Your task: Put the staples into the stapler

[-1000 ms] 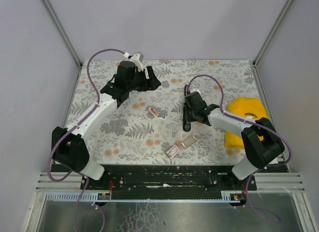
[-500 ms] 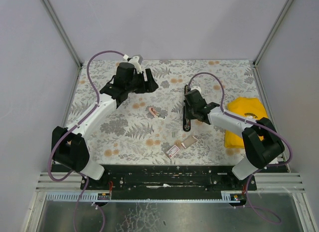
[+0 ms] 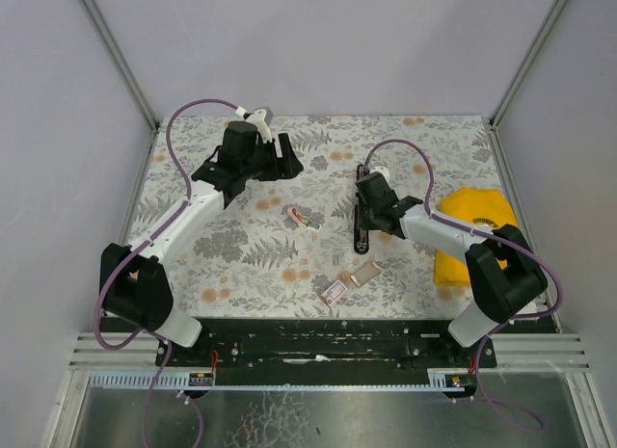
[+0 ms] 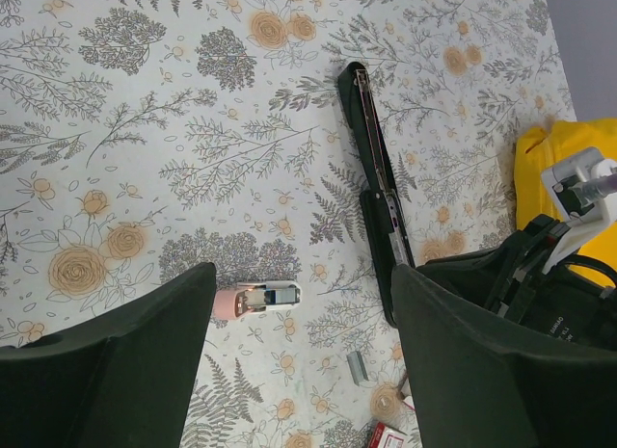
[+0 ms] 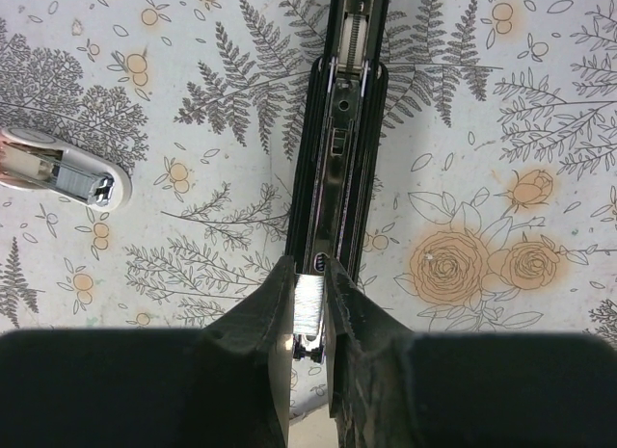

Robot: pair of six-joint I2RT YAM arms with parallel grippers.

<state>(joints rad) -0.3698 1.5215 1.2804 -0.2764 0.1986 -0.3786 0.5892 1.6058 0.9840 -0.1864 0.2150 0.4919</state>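
Stapler: the slim black stapler lay opened out flat on the floral table, right of centre, with its two arms in one line running near to far.
Stapler channel: in the right wrist view its metal channel faced up and was exposed along its length.
Right gripper: the right gripper hung low over one end of the stapler, fingers pressed in on a thin silvery strip.
Staples: the strip of staples stood pinched between the two finger pads, lined up with the channel; whether it touched the stapler could not be told.
Left gripper: the left gripper hovered high over the far left part of the table, well apart from the stapler, its fingers spread wide and holding nothing.
Pink object: a small pink and metal piece lay near the table's middle, left of the stapler and not touching it.
Box: a small red and white box sat on the near side, beside a pale flat piece.
Yellow cloth: a yellow cloth lay bunched at the right edge, under the right arm.
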